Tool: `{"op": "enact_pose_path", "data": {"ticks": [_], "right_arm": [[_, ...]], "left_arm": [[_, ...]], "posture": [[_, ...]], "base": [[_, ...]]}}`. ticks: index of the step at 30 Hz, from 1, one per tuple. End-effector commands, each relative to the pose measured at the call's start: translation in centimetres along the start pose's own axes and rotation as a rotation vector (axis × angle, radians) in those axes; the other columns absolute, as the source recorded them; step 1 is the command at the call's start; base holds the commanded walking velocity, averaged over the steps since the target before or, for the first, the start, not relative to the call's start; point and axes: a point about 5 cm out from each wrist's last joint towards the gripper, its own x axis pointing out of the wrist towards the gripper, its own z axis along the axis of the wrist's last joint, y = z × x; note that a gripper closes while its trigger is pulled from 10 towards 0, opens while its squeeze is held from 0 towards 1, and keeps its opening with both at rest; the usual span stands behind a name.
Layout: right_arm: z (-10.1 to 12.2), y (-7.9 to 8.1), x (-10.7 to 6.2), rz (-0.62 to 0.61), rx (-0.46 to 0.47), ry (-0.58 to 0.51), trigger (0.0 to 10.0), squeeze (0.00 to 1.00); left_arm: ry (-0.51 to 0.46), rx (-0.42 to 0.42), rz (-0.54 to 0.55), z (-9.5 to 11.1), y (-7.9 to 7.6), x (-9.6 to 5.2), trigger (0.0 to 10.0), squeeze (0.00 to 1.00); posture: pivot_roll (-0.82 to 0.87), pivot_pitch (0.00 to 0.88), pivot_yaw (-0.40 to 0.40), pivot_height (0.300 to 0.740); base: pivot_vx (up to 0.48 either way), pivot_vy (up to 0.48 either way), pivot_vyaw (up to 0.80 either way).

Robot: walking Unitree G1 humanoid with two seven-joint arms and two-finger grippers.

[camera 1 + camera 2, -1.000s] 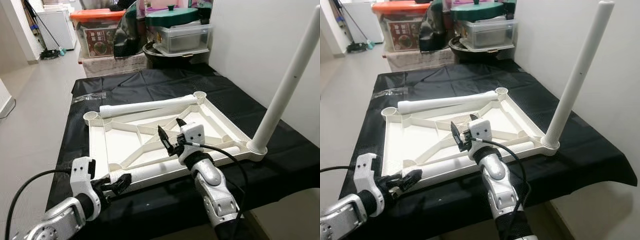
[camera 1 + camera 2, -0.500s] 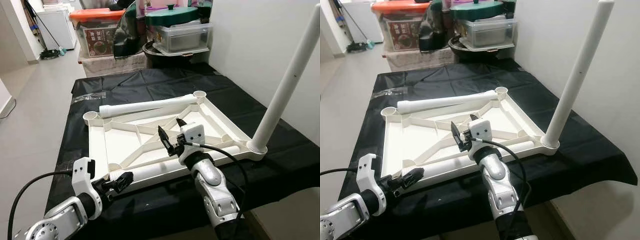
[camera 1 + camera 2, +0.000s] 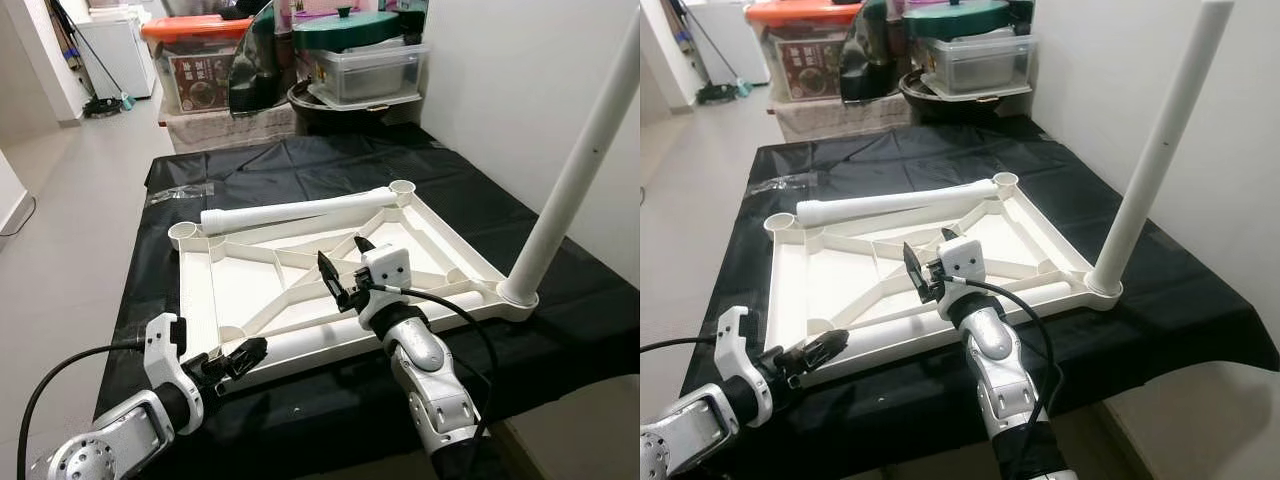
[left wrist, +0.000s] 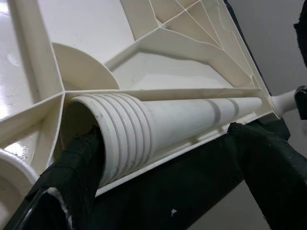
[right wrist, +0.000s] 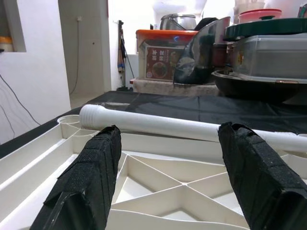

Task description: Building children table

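You've got the tabletop point(image 3: 300, 275) lying upside down on the black cloth point(image 3: 320, 165), a cream-white plastic tray shape with raised rims, diagonal ribs crossing in the middle and a round socket at each corner. Count three legs, all plain white tubes: one leg point(image 3: 575, 165) stands upright in the near right corner socket, a second leg point(image 3: 300, 211) lies across the far edge of the tabletop with its ends near the two far sockets, and a third leg point(image 3: 350, 332) lies along the near edge, just inside the rim. Your wrist camera shows that near leg's end ribbed with several rings and hollow. Your left gripper point(image 3: 238, 357) is right at that ribbed end by the near left corner, fingers spread, one on either side of the ribbed end, about to grip that leg. Your right gripper point(image 3: 342, 268) hovers over the middle of the tabletop above the ribs, its two black fingers point(image 5: 91, 177) wide apart and holding nothing, with the far leg straight ahead of it. Beyond the table you can see stacked plastic bins point(image 3: 195, 60) and a dark pot point(image 3: 330, 105) against the wall.
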Motion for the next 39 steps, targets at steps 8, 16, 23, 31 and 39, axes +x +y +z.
{"op": "enact_pose_path", "data": {"ticks": [8, 16, 23, 31, 39], "right_arm": [[0.1, 0.2, 0.0, -0.003, 0.013, 0.001, 10.0, 0.00], [0.1, 0.2, 0.1, -0.002, 0.013, 0.000, 10.0, 0.00], [0.0, 0.2, 0.1, -0.001, 0.012, 0.002, 10.0, 0.00], [-0.1, 0.3, 0.1, 0.003, 0.017, 0.007, 10.0, 0.00], [-0.2, 0.4, 0.0, 0.008, 0.009, 0.014, 10.0, 0.00]], "left_arm": [[0.086, -0.037, -0.064, -0.7, 0.0, -0.4, 10.0, 0.00], [0.086, -0.020, -0.075, 0.2, 0.1, -0.7, 10.0, 0.00], [0.084, 0.007, -0.102, 1.3, -0.1, -1.4, 10.0, 0.00], [0.067, 0.024, -0.170, 2.2, -0.9, -1.8, 10.0, 0.00], [-0.006, -0.057, -0.307, 2.1, -1.3, -2.4, 10.0, 0.00]], "posture": [[0.04, 0.000, 0.030, 0.740], [0.04, 0.002, 0.025, 0.740], [0.04, 0.005, 0.030, 0.740], [0.04, 0.005, 0.030, 0.740], [0.04, 0.011, 0.027, 0.740]], "base": [[0.000, 0.000, 0.00], [0.000, 0.000, 0.00], [0.000, 0.000, 0.00], [0.000, 0.000, 0.00], [0.000, 0.000, 0.00]]}}
